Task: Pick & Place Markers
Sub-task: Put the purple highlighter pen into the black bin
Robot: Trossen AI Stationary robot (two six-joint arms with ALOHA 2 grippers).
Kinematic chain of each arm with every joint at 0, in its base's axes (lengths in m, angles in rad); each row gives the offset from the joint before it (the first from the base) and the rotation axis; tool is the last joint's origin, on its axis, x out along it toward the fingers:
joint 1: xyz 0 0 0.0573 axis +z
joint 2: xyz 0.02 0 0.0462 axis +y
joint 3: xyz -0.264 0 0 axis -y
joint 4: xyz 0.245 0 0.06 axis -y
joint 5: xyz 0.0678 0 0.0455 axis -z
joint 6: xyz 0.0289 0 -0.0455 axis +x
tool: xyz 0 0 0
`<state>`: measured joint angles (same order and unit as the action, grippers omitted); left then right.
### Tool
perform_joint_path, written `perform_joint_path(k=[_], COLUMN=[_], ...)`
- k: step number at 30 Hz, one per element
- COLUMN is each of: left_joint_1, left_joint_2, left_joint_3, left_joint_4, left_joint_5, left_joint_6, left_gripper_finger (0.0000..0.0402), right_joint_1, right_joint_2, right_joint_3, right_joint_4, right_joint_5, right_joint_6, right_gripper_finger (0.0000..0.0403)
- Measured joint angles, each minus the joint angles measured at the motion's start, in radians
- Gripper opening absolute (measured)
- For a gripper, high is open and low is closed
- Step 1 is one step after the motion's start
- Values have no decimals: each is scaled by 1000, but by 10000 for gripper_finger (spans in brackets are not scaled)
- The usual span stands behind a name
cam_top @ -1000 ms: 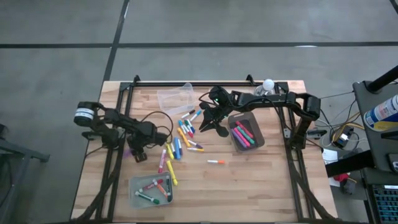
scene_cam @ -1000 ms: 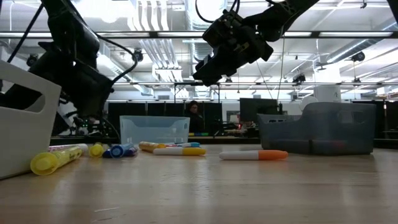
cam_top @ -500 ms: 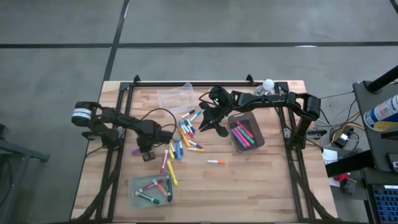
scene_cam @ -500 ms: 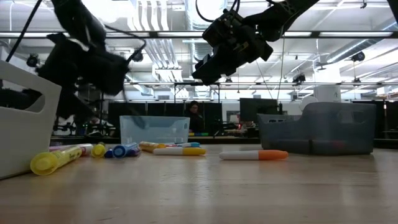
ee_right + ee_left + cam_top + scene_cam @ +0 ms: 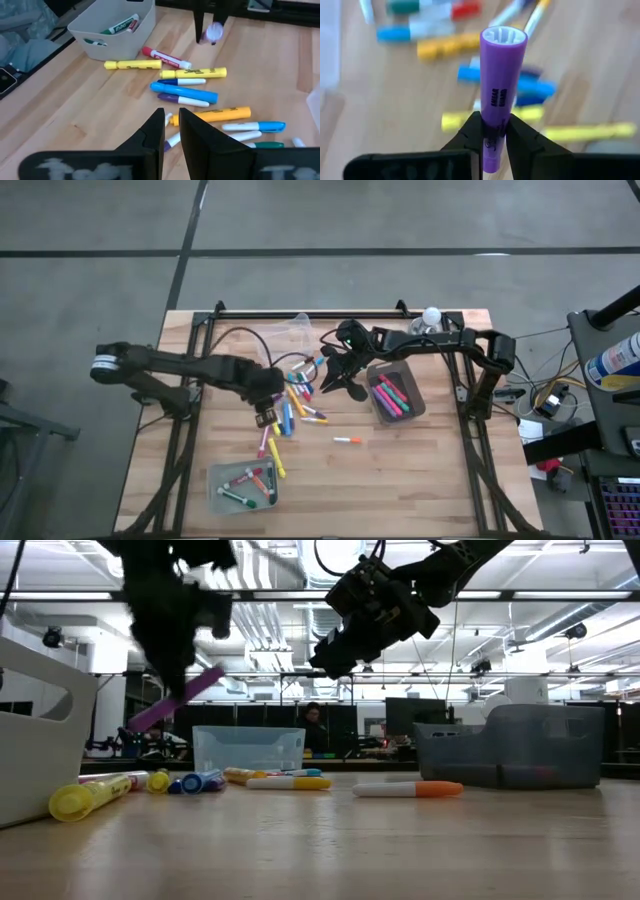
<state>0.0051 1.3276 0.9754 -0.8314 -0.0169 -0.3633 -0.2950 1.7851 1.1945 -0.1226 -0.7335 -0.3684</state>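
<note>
Left end effector [image 5: 492, 132] moved from surface's left edge over the marker pile, now gripping a purple capped marker [image 5: 501, 90]; right end effector [image 5: 171, 127] hovers closed, empty.

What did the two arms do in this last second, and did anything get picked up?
The left gripper closed on a purple marker, lifted it off the table and swung toward the marker pile. The right gripper, shut and empty, stayed above the pile. The bins and loose orange marker did not move.

Black print on purple marker [image 5: 502, 95], reads "SMEAR GUARD". "EXPO" just legible on marker [image 5: 126, 24] in grey bin [image 5: 112, 31].
</note>
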Motion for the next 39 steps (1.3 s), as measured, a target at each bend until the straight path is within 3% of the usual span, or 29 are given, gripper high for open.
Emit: perform_joint_path(k=[5,9,14,19,35,39], left_joint_1=[0,0,0,0,14,14], left_joint_2=[-29,-23,-24,-24,-24,-24], left_joint_3=[49,68,78,81,81,81], left_joint_4=[129,176,175,218,385,403], left_joint_5=[-1,-1,-1,0,-28,-54], left_joint_6=[26,47,51,79,180,219], left_gripper_finger=[47,48,49,49,50,50], right_joint_1=[28,56,56,57,69,69], right_joint_2=[0,0,0,0,0,0], right_joint_3=[-6,-9,-9,-9,-11,-11], right_joint_4=[99,210,235,315,460,456], right_joint_5=[0,21,134,135,134,135], right_joint_6=[78,160,208,226,262,263], right_gripper_finger=[65,107,172,210,214,194])
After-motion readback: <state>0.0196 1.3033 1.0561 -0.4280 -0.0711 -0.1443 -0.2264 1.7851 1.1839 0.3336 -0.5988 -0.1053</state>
